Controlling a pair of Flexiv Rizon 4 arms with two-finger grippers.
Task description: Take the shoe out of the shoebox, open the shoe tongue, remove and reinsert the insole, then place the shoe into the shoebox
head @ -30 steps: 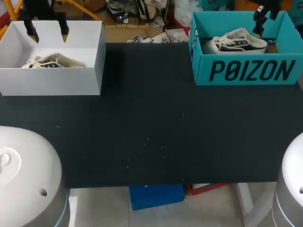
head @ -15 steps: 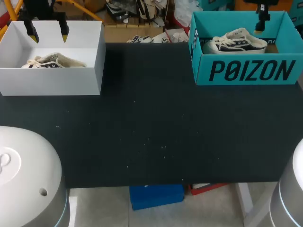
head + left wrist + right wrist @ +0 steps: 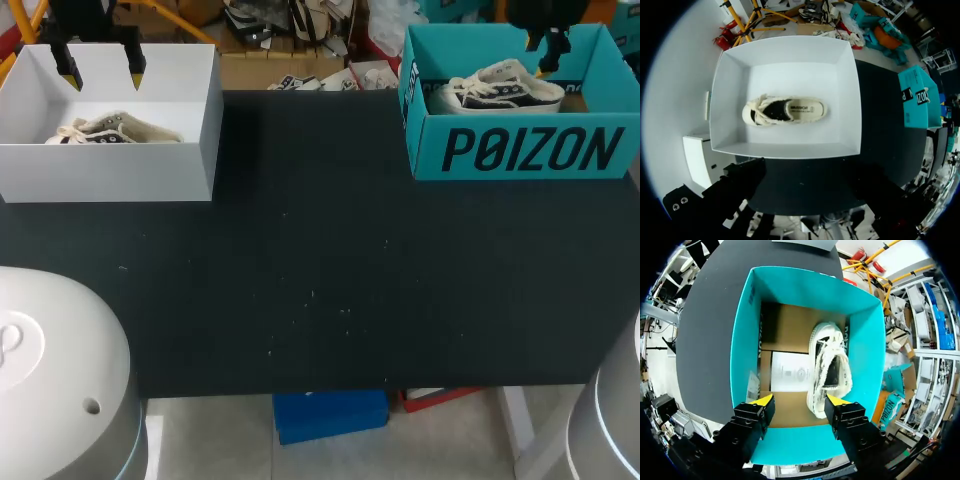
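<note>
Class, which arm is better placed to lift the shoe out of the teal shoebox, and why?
Right. The right gripper hangs open over the teal shoebox, the shoe just ahead of its fingers. The left gripper hangs over the white shoebox across the table.

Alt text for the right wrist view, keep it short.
A white sneaker with a dark inside lies in an open teal shoebox, just ahead of the right pincer, whose two yellow-tipped fingers stand apart and hold nothing. A white sheet of paper lies on the box's cardboard floor beside the sneaker.
</note>
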